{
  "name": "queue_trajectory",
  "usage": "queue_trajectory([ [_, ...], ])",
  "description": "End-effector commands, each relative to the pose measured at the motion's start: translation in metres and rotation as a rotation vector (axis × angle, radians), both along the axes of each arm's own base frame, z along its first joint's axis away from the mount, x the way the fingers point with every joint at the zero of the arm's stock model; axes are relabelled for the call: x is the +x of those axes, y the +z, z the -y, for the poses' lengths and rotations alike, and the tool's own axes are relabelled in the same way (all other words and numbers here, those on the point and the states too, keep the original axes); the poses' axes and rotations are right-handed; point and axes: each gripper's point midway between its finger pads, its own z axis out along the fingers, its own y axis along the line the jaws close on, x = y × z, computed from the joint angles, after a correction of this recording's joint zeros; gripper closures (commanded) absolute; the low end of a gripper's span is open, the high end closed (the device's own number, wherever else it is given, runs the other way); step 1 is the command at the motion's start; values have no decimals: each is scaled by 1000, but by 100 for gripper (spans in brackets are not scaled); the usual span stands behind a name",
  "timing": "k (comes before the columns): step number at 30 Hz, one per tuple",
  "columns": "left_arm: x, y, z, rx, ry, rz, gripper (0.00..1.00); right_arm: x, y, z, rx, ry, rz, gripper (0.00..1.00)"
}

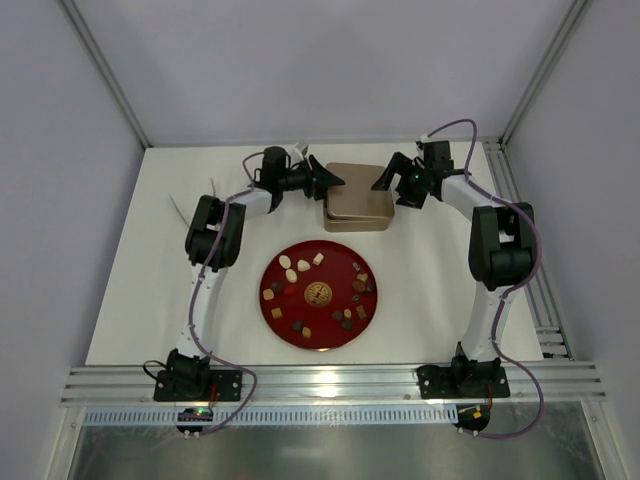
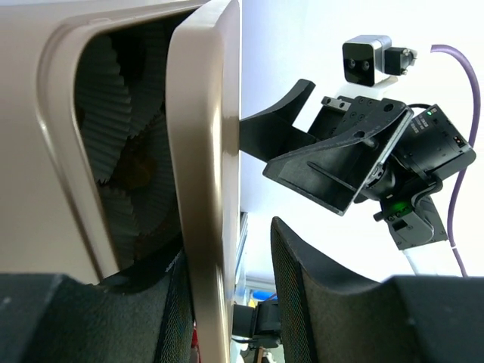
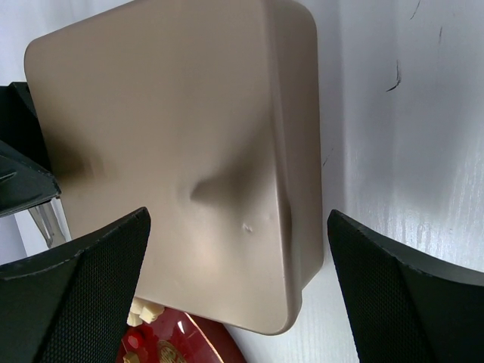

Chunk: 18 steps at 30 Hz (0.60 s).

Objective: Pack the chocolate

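Setting: white table (image 1: 150,300) inside a pale grey-walled cell with an aluminium frame, nothing fancy.

Chocolate (image 1: 291,274): as far as I can see, all of it sits on the red plate (image 1: 374,305) in the middle of the table, between the two arms and just in front of the tin (image 1: 357,197).

Looks: bite-sized pieces in a mix of dark brown, caramel-tan and cream-white. Some are square, some round or oval. They're scattered loosely around the plate's gold centre emblem (image 1: 318,294), none stacked.

Tin: gold-beige with rounded corners and a shallow dent on top. From the left wrist it looks cracked open on that side, and crinkled paper cups (image 2: 125,128) show in the gap.

Left gripper (image 1: 335,183): at the tin's left edge, fingers apart and straddling the rim. One finger looks to be against it and there's daylight at the other, so it doesn't look pinched to me.

Right gripper (image 1: 385,178): at the tin's right side, fingers spread wide either side of a corner, gripping nothing.

Progress: near the end, imo. I can't make out a single piece in the tin, though the inside is mostly dark. Looks like the box-closing step. The lid needs to be pressed down flush on the tin.
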Motion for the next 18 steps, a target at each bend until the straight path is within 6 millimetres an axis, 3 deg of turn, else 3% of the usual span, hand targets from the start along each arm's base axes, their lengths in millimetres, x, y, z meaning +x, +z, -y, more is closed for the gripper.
queue_trajectory([
  [1,-4,49,-11,-27,-22,106,60,14,16,-6,4,9,61,2],
  [8,-3,49,-26,-19,-6,99,61,21,19,-7,7,3,64,2],
  [18,-6,33,-38,25,-9,71,62,28,14,-14,2,1,52,3],
])
